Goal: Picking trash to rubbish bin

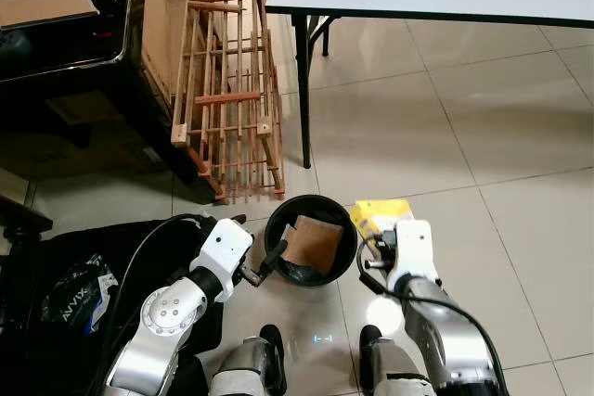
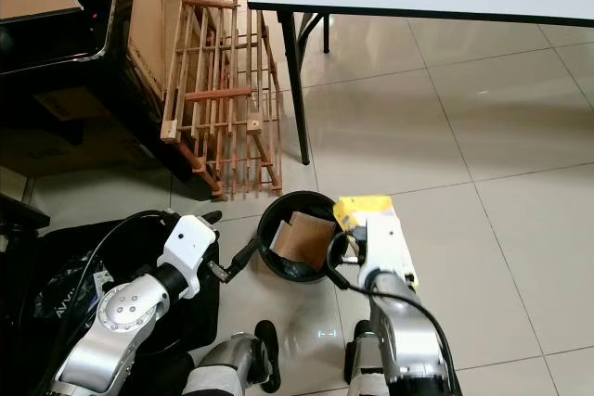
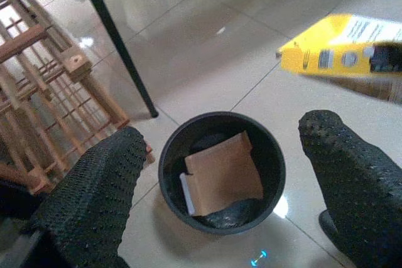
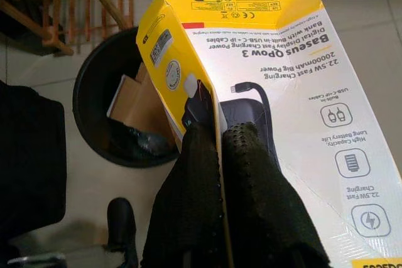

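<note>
Right beside the black bin [image 1: 311, 240] (cardboard [image 1: 314, 243] inside), the right tool [image 4: 220, 136] pinches a yellow box [image 4: 276, 80]; the left tool [image 3: 220, 174] gapes, empty.

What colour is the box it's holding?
Yellow box, with white and black print; clearest in the right wrist view.

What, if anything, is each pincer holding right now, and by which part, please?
Right pincer pinches the yellow box by a side edge; left pincer holds nothing.
</note>
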